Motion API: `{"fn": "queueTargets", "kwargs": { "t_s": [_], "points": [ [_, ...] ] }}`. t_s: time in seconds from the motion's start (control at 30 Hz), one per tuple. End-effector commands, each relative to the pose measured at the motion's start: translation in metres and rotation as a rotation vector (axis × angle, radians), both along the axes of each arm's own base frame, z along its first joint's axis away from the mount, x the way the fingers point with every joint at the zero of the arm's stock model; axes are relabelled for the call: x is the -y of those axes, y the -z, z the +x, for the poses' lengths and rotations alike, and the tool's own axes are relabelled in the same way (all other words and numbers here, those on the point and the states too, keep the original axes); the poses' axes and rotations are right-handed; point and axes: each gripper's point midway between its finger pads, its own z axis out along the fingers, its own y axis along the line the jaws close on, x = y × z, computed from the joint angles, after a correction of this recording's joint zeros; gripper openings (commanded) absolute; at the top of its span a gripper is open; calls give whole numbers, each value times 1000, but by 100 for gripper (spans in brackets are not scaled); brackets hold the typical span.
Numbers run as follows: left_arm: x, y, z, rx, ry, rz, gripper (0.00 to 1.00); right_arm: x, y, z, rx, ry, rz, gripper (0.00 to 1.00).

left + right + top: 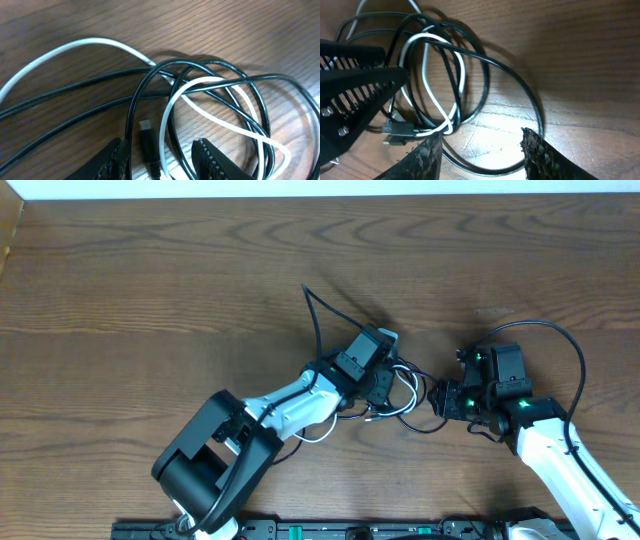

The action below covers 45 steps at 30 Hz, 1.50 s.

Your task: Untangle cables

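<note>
Tabletop [150,270] of brown wood bears tangled black cable [210,60] and white cable [90,42]; left tool [160,147] and right tool [481,137] stand spread.

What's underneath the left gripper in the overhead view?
The tangled white cable and black cable loops, spilling out beside the left gripper. Their crossings directly beneath are covered by it overhead.

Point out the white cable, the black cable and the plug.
white cable [100,42], left wrist view, top of its arc.
black cable [215,61], left wrist view, top of its loop.
plug [149,145], left wrist view, its dark body.
</note>
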Motion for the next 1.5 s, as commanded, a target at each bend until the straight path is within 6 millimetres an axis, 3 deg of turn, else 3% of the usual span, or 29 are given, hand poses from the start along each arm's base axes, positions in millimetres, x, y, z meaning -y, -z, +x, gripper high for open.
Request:
{"fn": "queueTargets", "kwargs": {
  "t_s": [0.0,0.57,1.03,1.3,1.47],
  "points": [
    [3,9,-8,-13,18,11,46,-2,1,-2,-2,-19,2,48],
    [-8,10,5,57,-41,78,47,-2,1,-3,-2,-19,2,48],
    [19,10,-14,43,42,22,47,-3,1,-2,-2,-10,7,48],
    [18,32,-14,24,41,49,46,-3,1,-2,-3,-11,9,48],
    [18,32,-14,25,41,47,45,-3,1,-2,-3,-11,9,48]
  ]
}}
